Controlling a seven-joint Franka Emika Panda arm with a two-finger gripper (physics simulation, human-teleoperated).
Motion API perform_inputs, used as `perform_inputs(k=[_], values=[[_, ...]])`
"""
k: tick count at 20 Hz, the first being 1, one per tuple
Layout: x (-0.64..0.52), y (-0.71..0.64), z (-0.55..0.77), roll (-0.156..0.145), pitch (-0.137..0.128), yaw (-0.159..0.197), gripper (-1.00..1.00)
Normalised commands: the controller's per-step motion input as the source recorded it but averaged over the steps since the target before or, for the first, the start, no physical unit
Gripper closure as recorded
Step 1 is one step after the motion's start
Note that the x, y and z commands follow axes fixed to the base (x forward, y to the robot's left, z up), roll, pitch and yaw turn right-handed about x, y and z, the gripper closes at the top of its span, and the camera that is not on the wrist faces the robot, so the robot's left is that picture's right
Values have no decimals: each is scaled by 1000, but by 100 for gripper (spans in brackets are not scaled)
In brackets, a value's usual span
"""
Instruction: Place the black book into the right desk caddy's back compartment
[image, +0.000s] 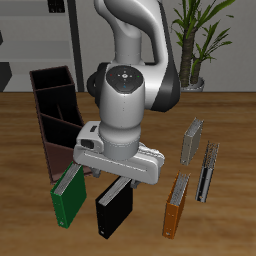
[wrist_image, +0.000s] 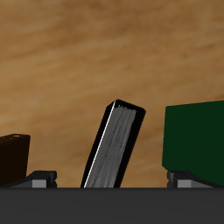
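- My fingers (image: 124, 186) hang just over the black book (image: 113, 209), spread wide, holding nothing yet.
- The right desk caddy (image: 55, 110) waits farther back.

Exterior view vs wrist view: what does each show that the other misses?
Only the exterior view shows the right desk caddy, two more books standing beyond the orange one, a potted plant, and the arm above the table. Only the wrist view shows the black book up close, tilted, with its pale page edges. Both show the black book, the green book beside it, the orange book, and the wooden table.
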Motion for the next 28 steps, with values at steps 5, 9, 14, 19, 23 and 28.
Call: perform_inputs(k=[5, 9, 14, 19, 23, 28], values=[[17, -10, -219, -4, 38, -17, -100], [54, -106, -303, 0, 56, -27, -100], [11, -7, -227, 15, 43, -12, 100], [-39, 24, -46, 18, 3, -6, 100], [-17, 37, 45, 23, -18, 0, 100], [-93, 12, 182, 18, -34, 6, 100]])
